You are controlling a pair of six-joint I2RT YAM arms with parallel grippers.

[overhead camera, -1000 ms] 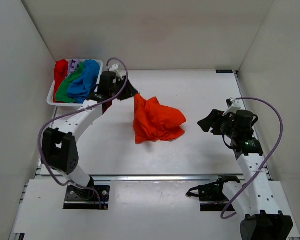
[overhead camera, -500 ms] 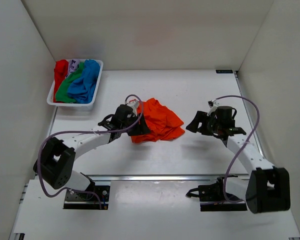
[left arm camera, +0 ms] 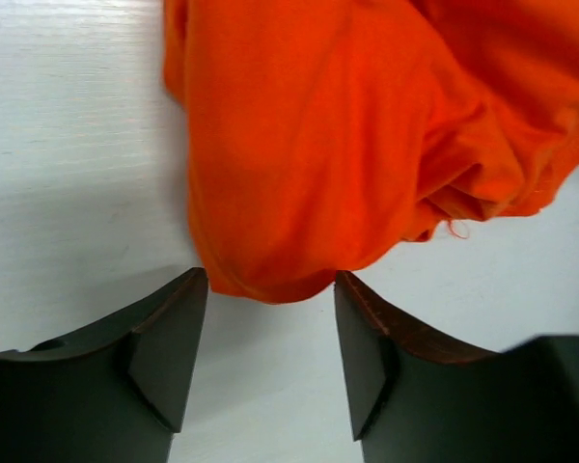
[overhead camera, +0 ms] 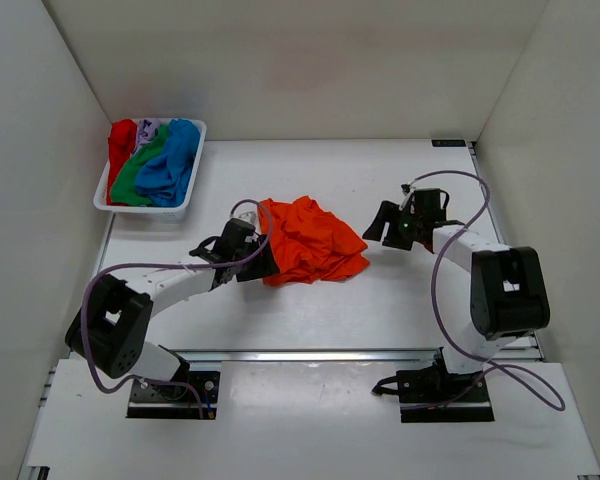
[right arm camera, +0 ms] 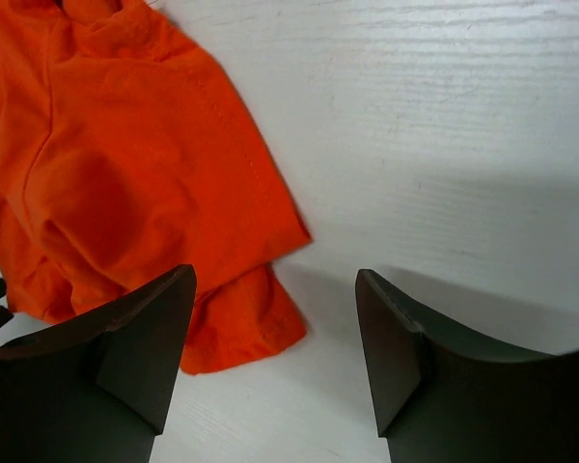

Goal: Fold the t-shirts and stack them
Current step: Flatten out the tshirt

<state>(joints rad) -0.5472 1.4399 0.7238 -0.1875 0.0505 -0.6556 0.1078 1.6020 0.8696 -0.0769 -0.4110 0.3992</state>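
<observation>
- The orange t-shirt lies crumpled at the middle of the tabletop.
- The left fingers are spread apart and grip nothing; the shirt's hem reaches just between their tips.
- The right fingers are spread and empty, at the shirt's right edge.
- The red t-shirt, green t-shirt, blue t-shirt and lilac t-shirt fill the white tray at the far left corner.

One t-shirt lies in the middle of the worktop. The left pincer sits at its near-left edge, the right pincer just to its right. The other t-shirts lie in a tray at the far-left corner.
</observation>
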